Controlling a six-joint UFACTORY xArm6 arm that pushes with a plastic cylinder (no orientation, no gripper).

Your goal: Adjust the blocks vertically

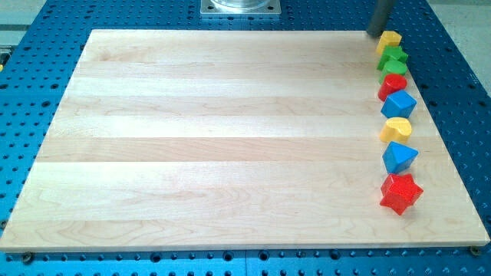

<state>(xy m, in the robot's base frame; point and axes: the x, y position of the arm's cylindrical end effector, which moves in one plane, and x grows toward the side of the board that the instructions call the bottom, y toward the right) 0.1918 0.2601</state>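
Several blocks stand in a near-vertical column along the board's right side. From the view's top down: a yellow block point(390, 40), a green star-like block point(393, 60), a green round block, a red block point(392, 85), a blue cube-like block point(399, 103), a yellow half-round block point(397, 129), a blue block point(399, 156) and a red star point(401, 193). My tip point(376, 34) is at the board's top right corner, just left of the top yellow block and touching it or nearly so. The top blocks are packed close together. The lower three have small gaps.
The wooden board point(230, 146) lies on a blue perforated table point(31, 92). A metal mount plate point(240, 7) sits at the view's top centre. The column lies close to the board's right edge point(453, 153).
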